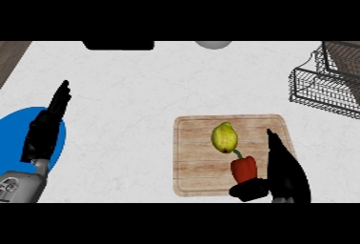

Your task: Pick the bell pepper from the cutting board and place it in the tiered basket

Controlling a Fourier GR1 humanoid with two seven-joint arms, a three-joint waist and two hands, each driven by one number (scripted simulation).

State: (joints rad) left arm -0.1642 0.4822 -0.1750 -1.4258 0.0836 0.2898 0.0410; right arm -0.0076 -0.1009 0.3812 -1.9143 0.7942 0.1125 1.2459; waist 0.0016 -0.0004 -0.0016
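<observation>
Right hand (288, 176) sits at the near right corner of the board (200, 162). It is open. Its fingers (277, 147) are straight and lie along the right side of the pepper (243, 169). Its thumb bends in under the near end of the pepper. The hand seems to touch the pepper but is not closed round it.

The pepper is red with a green stem. It lies on the near part of the board, about midway across. A yellow lemon (224, 137) lies just past it, at the tip of the stem.

The wire basket (327, 88) stands at the far right edge of the counter (141, 86), well apart from the board. The pepper is not yet in it.

The left hand (45, 128) rests open near the left edge, fingers straight, partly over a blue plate (17, 128).
</observation>
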